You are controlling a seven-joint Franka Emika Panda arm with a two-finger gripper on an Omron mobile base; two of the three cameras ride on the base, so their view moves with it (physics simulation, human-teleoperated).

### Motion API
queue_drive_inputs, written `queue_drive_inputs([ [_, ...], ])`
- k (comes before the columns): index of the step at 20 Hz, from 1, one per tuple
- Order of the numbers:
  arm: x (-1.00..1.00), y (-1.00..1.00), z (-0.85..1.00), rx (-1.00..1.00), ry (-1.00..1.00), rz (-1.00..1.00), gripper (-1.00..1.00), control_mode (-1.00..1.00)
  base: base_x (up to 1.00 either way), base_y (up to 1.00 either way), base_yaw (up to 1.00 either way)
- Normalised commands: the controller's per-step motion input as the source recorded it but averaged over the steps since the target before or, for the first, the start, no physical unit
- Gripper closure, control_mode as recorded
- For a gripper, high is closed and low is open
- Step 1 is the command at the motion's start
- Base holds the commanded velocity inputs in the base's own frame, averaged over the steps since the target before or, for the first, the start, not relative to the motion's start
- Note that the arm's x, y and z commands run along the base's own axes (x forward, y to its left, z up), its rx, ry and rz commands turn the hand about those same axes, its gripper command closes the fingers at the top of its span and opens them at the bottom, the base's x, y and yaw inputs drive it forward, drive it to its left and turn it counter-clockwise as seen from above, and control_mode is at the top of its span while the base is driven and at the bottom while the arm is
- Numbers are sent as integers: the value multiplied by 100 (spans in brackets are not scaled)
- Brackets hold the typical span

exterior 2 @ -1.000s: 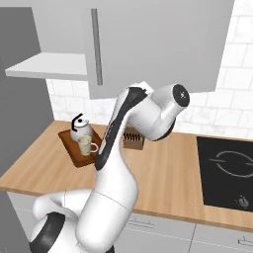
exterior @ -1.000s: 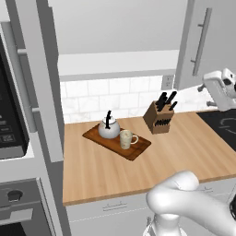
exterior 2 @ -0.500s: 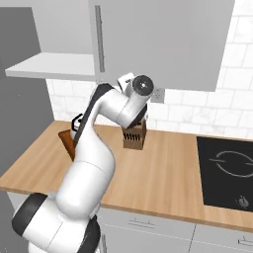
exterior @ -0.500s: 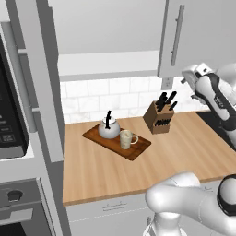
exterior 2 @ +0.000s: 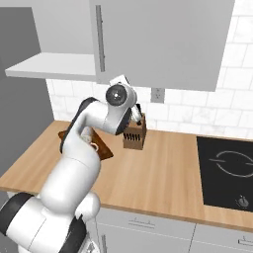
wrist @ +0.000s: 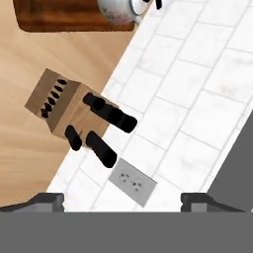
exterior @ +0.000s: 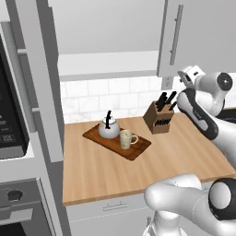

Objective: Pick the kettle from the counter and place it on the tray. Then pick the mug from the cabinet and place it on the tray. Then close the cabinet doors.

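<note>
In the left base view, the small squat silver-grey kettle [exterior: 109, 129] with its thin black upright handle stands on the flat dark reddish-brown wooden tray [exterior: 138, 149], and the small beige speckled mug [exterior: 126, 139] stands on the same tray just right of the kettle. The tray lies on the light tan wood-grain counter [exterior: 101, 172]. A wooden knife block with black handles [exterior: 159, 118] stands at the far right, against the white tiled wall [exterior: 106, 97]. Above, the light grey wall cabinet [exterior: 106, 64] is open over its pale shelf; its left door panel [exterior: 44, 83] swings out toward the viewer, and the right door panel [exterior: 196, 32] with its long bar handle hangs above the white arm. In the right base view, the arm's upper joint sits in front of the knife block [exterior 2: 134, 137], and the tray [exterior 2: 105, 151] is partly hidden behind the arm. In the hand view, the gripper [wrist: 122, 200] has its two dark fingertips [wrist: 48, 199] spread wide apart with nothing between them; beyond lie the knife block [wrist: 66, 111], a grey wall outlet [wrist: 132, 184], and the kettle [wrist: 118, 11] at the top edge.
</note>
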Motion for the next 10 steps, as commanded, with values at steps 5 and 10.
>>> queue_drive_inputs([
  [5,26,3,-24,-3,6,-14,-100,-100,0,0,0],
  [10,-77,0,-5,0,0,-1,-100,-100,0,0,0],
])
